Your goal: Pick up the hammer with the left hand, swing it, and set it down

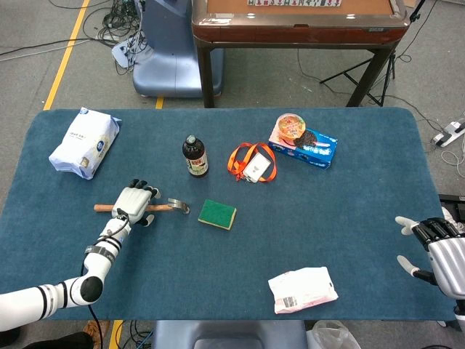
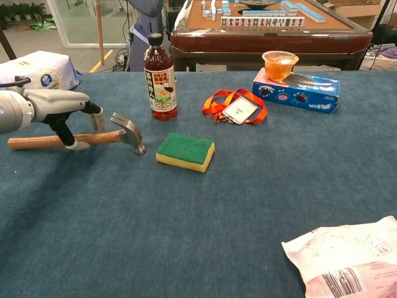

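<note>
The hammer [image 1: 167,206] lies flat on the blue table, its wooden handle pointing left and its metal head [image 2: 129,131] to the right. My left hand [image 1: 134,201] arches over the middle of the handle. In the chest view the left hand [image 2: 57,107] straddles the handle, the thumb touching down in front of it and the other fingers spread behind. The fingers are not wrapped round the handle, and the hammer rests on the cloth. My right hand [image 1: 438,249] hovers at the table's right edge, fingers apart and holding nothing; the chest view does not show it.
A green sponge [image 1: 217,214] lies just right of the hammer head, with a dark bottle [image 1: 195,156] behind it. A white bag [image 1: 85,142] sits at the far left. An orange lanyard [image 1: 253,163], a snack box with a cup [image 1: 305,143] and a white packet [image 1: 302,289] are also on the table.
</note>
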